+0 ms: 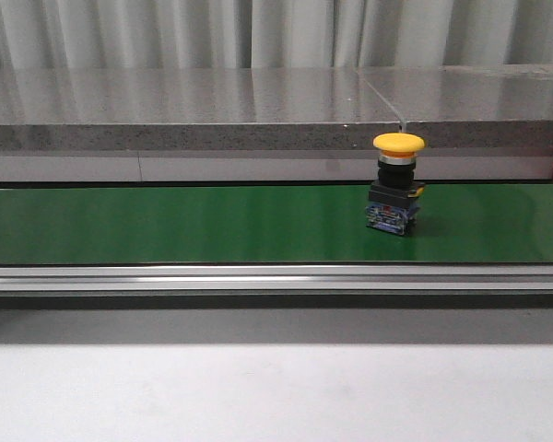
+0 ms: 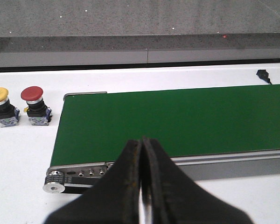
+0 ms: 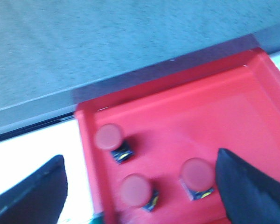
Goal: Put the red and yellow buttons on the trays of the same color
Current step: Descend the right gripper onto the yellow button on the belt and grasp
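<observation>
Right wrist view shows the right gripper spread wide and empty above the red tray, where three red buttons already sit, while the left gripper is pressed closed, holding nothing, at the near edge of the green belt. A yellow button stands upright on the belt, right of centre; it looks rigid and light but top-heavy, so I'd grip the squat black body below the smooth cap
</observation>
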You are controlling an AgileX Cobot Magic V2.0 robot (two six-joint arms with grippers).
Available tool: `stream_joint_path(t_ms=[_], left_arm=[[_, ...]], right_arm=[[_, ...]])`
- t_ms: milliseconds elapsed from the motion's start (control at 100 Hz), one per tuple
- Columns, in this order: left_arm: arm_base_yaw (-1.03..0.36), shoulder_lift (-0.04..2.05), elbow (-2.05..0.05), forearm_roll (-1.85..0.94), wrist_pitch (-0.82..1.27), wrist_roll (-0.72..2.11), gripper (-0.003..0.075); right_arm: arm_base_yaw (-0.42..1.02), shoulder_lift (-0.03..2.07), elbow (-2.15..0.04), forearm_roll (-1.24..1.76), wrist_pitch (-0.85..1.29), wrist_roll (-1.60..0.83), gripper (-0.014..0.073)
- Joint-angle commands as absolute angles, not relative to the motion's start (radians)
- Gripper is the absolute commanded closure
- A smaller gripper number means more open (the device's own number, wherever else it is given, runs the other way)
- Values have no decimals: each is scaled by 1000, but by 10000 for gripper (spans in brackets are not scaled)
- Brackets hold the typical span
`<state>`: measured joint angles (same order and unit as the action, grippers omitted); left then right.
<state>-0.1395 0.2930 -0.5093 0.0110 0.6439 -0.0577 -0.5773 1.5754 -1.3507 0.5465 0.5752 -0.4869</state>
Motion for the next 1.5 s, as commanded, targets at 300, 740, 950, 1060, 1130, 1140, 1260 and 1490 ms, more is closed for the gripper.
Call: stream_joint_path(t_ms=[300, 740, 950, 1060, 1130, 1140, 1260, 1490], left_arm=[[-147, 303, -532, 0, 574, -60, 739], [-147, 303, -532, 0, 574, -60, 739], [-147, 303, -532, 0, 574, -60, 739], [-147, 303, -532, 0, 574, -60, 739], [-147, 303, -532, 0, 574, -60, 739], [-147, 303, -532, 0, 574, -60, 739], [-147, 303, -532, 0, 574, -60, 739], [-147, 303, -532, 0, 574, -60, 739]], right_arm=[[-319, 1269, -1115, 575, 610, -582, -43], [-136, 1335, -1109, 575, 860, -768, -43], [-63, 1400, -1109, 575, 876, -805, -43], [-41, 1439, -1109, 575, 861, -805, -43], [-32, 1466, -1109, 575, 821, -805, -43], [-31, 1469, -1109, 575, 817, -805, -43], [-20, 1510, -1109, 578, 769, -805, -43], [-17, 1562, -1109, 599, 732, -804, 39]])
